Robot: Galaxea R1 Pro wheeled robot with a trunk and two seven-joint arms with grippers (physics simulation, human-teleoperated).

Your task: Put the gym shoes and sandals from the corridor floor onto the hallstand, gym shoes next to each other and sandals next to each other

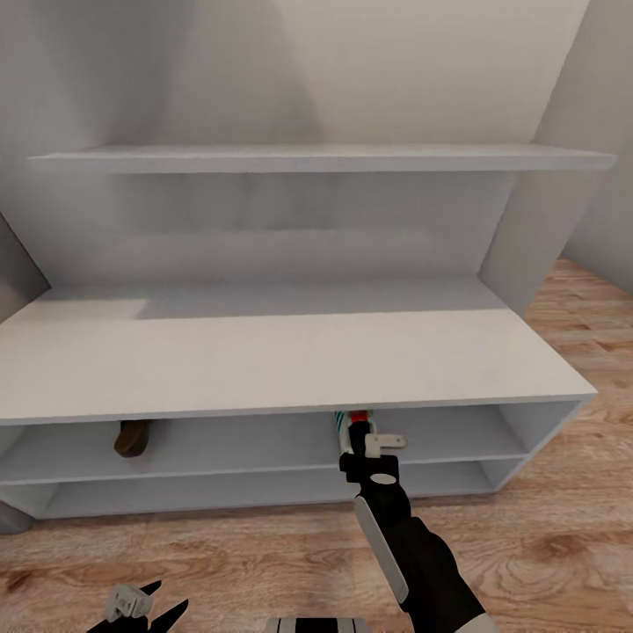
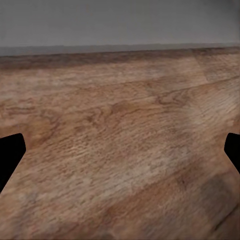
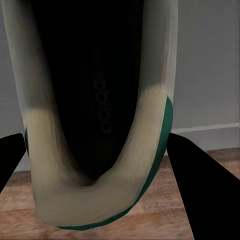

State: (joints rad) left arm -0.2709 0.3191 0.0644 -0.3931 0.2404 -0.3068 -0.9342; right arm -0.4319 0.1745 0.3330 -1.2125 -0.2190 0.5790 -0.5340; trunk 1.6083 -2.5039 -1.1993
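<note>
- Grey shelving of the hallstand (image 1: 290, 360) is seen ahead in the head view, with the right gripper (image 1: 365, 444) reaching from about five o'clock to the front edge of its upper low shelf.
- One gym shoe (image 1: 345, 431) is held at that shelf opening, just under the bench top; the step in hand is judged to be the placing of this shoe on the rack.
- In the right wrist view the gym shoe's heel and dark opening are seen between the two dark fingers (image 3: 197, 185), which sit close at either side; the gripper is judged to be clamped on it.
- White-cream upper, a teal-green sole edge and a red-orange accent are shown on the shoe.
- A sandal (image 1: 132, 437), dark reddish-brown, lies already on the same shelf, well apart at about nine o'clock from the shoe.
- The next move calls for the shoe to be set fully onto the shelf board before release, with room left beside it for its partner.
- The left gripper (image 1: 145, 605) hangs low at about seven o'clock over the corridor floor (image 2: 120, 140), its fingers apart and empty.
</note>
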